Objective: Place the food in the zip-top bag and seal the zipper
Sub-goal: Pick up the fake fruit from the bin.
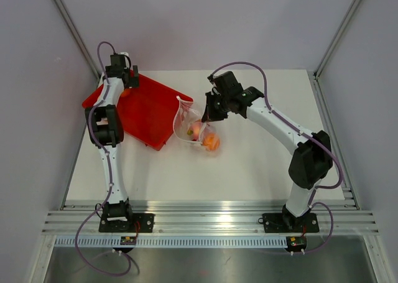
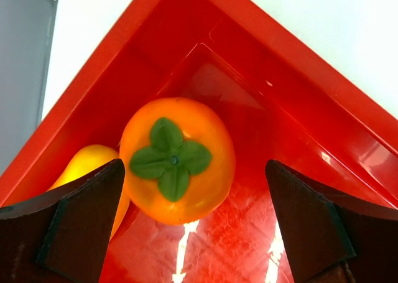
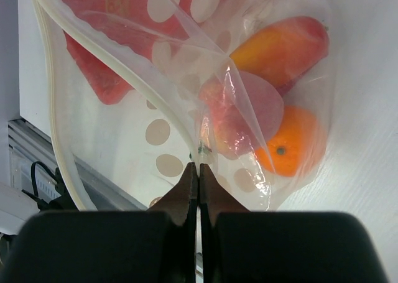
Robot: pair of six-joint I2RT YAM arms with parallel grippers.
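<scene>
- Top view: the left gripper (image 1: pixel 126 79) hangs over the far corner of the red tray (image 1: pixel 152 112), upper left of frame. The right gripper (image 1: pixel 210 112) is at the zip-top bag (image 1: pixel 189 124), which lies on the desk (image 1: pixel 261 165) at centre frame, just beside the tray's right edge, with fruit already inside.
- Left wrist view: the jaws are released and stand wide, straddling an orange fruit (image 2: pixel 177 158) with a green leaf cap in the tray corner. A yellow piece (image 2: pixel 84 168) lies close against it at lower left, partly hidden behind one finger.
- To take it cleanly, I would centre on the round fruit, come down to its widest part, and keep the lower-left finger off the yellow piece.
- Right wrist view: the jaws are clenched on a fold of bag film at lower centre. Through the film I see an orange ball (image 3: pixel 292 140), a pink ball (image 3: pixel 233 118) and a red-orange oval (image 3: pixel 280 46).
- The zipper (image 3: pixel 53 121) runs as a pale strip down the left of frame, unsealed, with the mouth gaping. In my judgement this pinch should hold the mouth open for the drop.
</scene>
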